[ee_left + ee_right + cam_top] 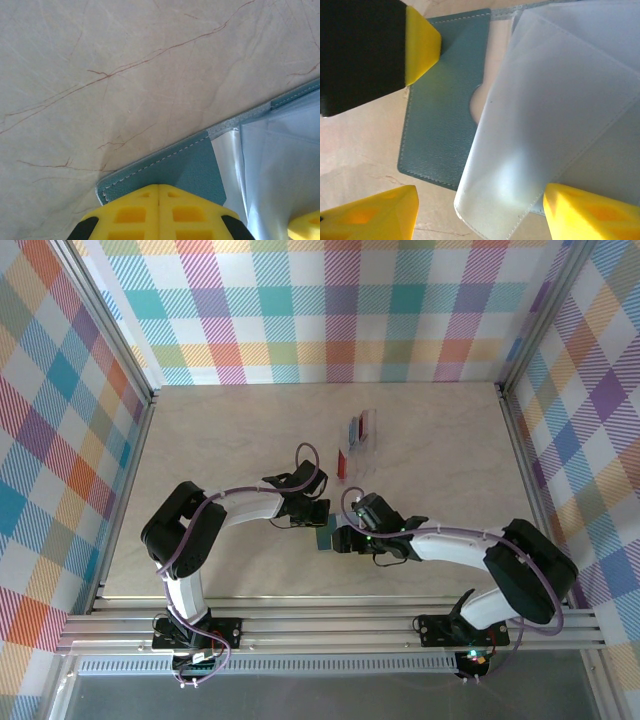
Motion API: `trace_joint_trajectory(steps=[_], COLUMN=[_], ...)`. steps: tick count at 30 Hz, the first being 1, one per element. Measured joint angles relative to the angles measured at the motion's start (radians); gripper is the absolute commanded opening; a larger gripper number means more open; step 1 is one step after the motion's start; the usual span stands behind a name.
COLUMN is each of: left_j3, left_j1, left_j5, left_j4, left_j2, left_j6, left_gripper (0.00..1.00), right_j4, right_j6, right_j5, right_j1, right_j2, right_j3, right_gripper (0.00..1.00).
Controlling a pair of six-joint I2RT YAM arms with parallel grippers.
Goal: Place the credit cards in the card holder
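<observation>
Right wrist view: the holder (442, 117) lies open on the table (355, 150), teal cover down, and its clear sleeves (555, 110) fan up and over its right half. The right gripper (482, 215) hangs over the sleeves' near edge with its fingers wide apart and nothing between them. The left gripper (159, 210) has its fingers together, tips set on the holder's cover at its left corner. Whether they pinch the cover or only press it down, I cannot tell.

Risks, as I judge them:
- Nothing grips the sleeves, so they may flop flat or fold over the cover and hide the slot.
- If the left tips lift or slip, the soft holder may slide or close when a card is pushed in.
- The cards stand on edge in a clear rack beyond the holder, well apart from it. A thin card in the rack could skid away from the fingers.

Count, from the top view:
- One holder.
- One red card (343, 464) at the near end of the clear rack.
- That clear rack, with blue and red inside, too small to count.
- At least two sleeves.
- Two grippers.
</observation>
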Motion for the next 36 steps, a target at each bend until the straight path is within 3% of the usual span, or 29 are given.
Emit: trace_joint_trajectory(steps=[8, 19, 36], left_j3=[0.004, 0.006, 0.006], left_j1=[0.0, 0.0, 0.001], left_j5=[0.004, 0.005, 0.006], left_j4=[-0.002, -0.004, -0.005], left_j2=[0.003, 0.005, 0.006], left_j6=[0.0, 0.0, 0.0], left_gripper=[0.0, 0.0, 0.0], right_j4=[0.047, -0.035, -0.158], right_j6=[0.071, 0.103, 0.043], right_j5=[-0.014, 0.002, 0.082], right_j1=[0.014, 0.027, 0.027], right_j2=[-0.022, -0.09, -0.067], right_j3=[-0.034, -0.08, 0.033], right_gripper=[0.67, 0.68, 0.64])
